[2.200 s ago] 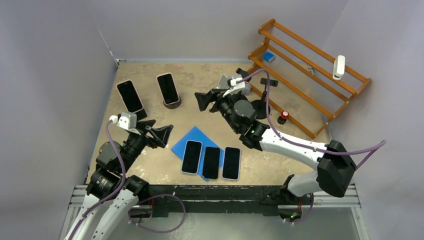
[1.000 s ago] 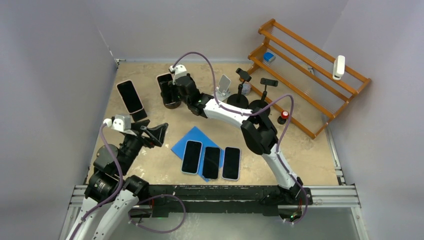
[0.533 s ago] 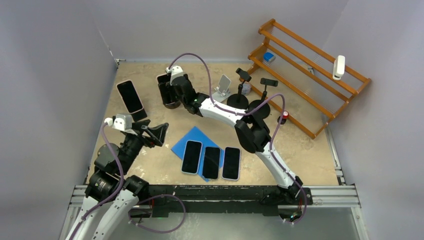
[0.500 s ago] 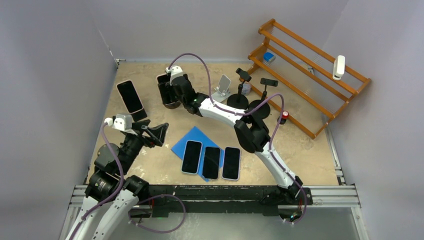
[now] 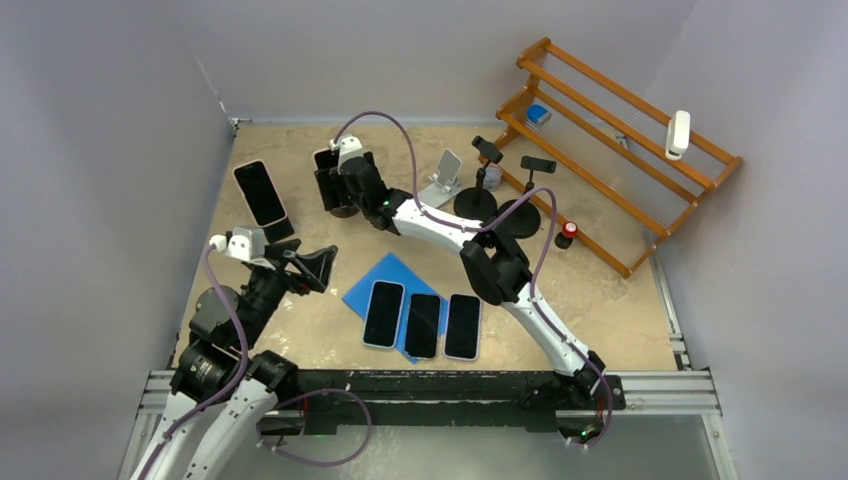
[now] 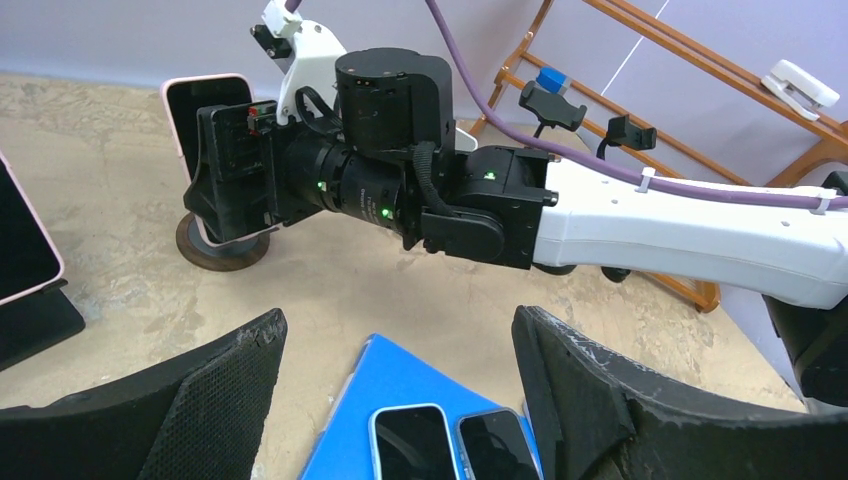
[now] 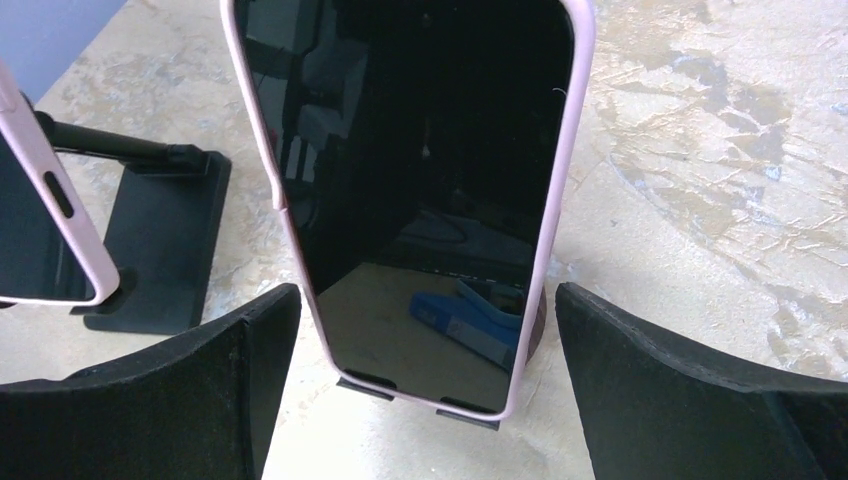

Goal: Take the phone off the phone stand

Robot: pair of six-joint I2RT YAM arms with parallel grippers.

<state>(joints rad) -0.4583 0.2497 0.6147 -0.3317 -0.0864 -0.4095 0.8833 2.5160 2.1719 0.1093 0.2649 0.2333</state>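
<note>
A phone in a pink case [image 7: 420,170] stands upright on a round dark stand [image 6: 222,248] at the back left of the table. My right gripper [image 7: 428,300] is open, with one finger on each side of the phone's lower half and not touching it. From above, the right gripper [image 5: 335,185] covers most of this phone [image 5: 325,157]. My left gripper [image 5: 320,265] is open and empty, high over the table left of the blue mat [image 5: 368,280]. In the left wrist view, the left gripper [image 6: 398,325] faces the right gripper [image 6: 235,170].
A second pink-cased phone [image 5: 258,192] leans on a black stand at the far left. Three phones [image 5: 422,322] lie on the blue mat. A white stand [image 5: 447,170], two black clamp stands [image 5: 482,195] and a wooden rack [image 5: 620,150] are at the back right.
My right arm has swung from the table's right side to the phone on the round stand and brought its open fingers around it. The left arm has barely moved.
</note>
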